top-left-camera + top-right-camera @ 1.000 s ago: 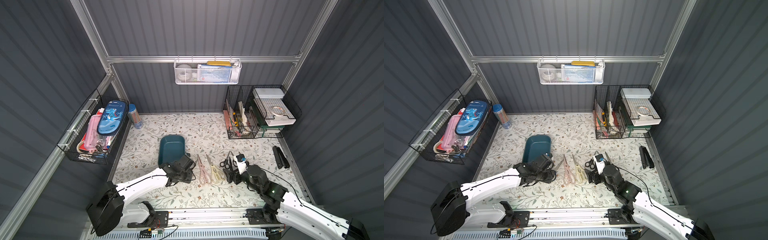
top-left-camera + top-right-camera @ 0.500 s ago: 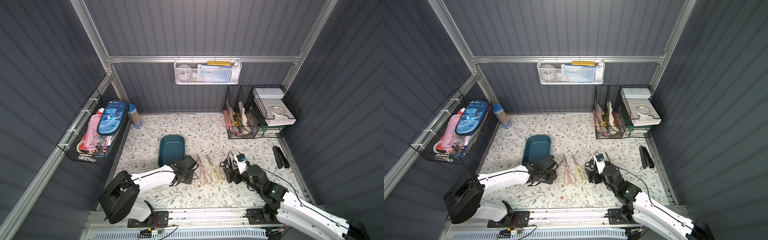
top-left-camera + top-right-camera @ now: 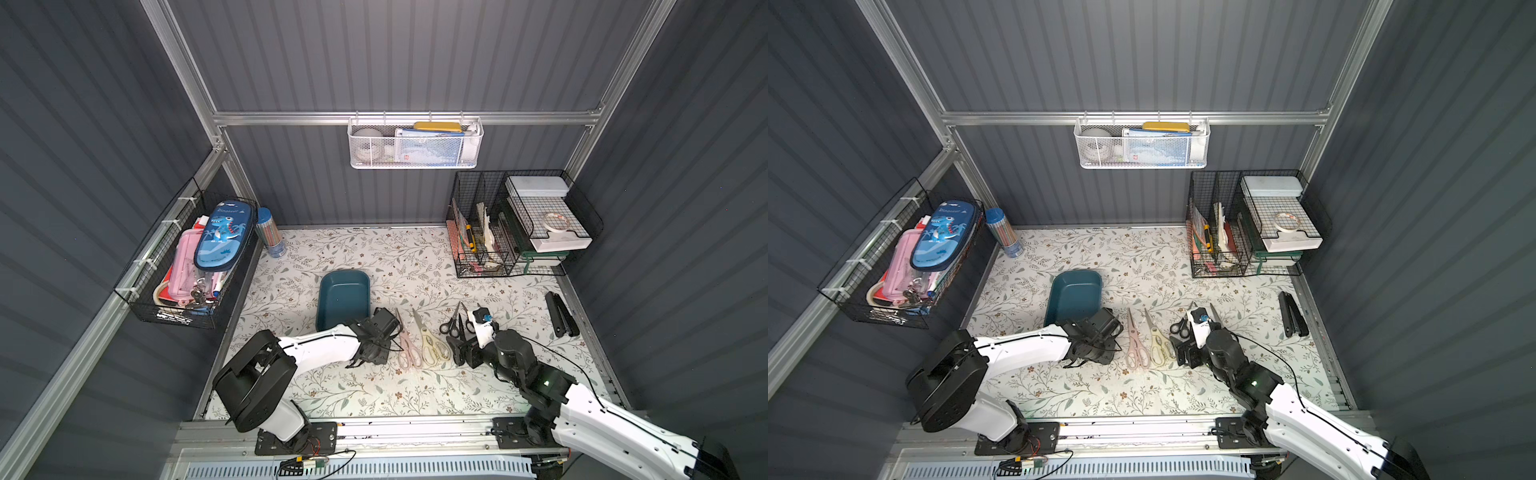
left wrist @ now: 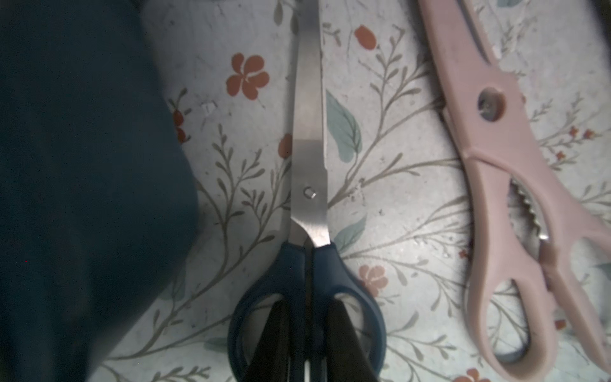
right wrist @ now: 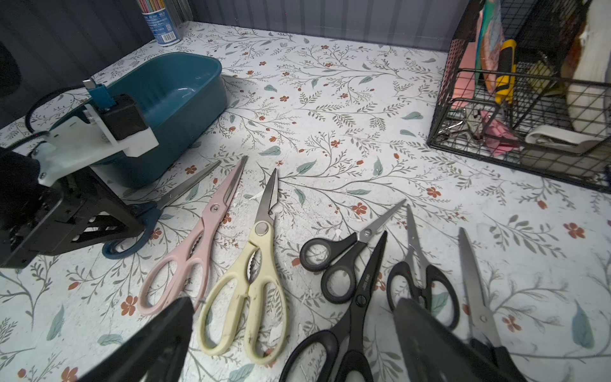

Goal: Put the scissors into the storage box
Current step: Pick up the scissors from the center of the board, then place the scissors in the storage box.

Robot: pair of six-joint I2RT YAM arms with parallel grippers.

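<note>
Dark-blue-handled scissors (image 4: 309,165) lie flat on the floral mat beside the teal storage box (image 3: 343,297), which holds nothing. My left gripper (image 4: 309,307) has a finger in each handle loop and is shut on the middle bars of the handle. In both top views the left gripper (image 3: 1096,338) hides these scissors. To their right lie pink shears (image 3: 405,347), cream shears (image 3: 428,345) and several black-handled scissors (image 5: 360,297). My right gripper (image 5: 296,307) hangs open just above the black pairs, holding nothing.
A black wire rack (image 3: 511,232) stands at the back right and a black stapler (image 3: 561,313) lies at the right edge. A pencil cup (image 3: 268,230) stands in the back left corner. A wire basket (image 3: 191,266) hangs on the left wall and a white mesh basket (image 3: 415,143) on the back wall.
The left arm has swung lower and its fingers have closed in on the dark-blue scissors' handle. The right arm has not moved.
</note>
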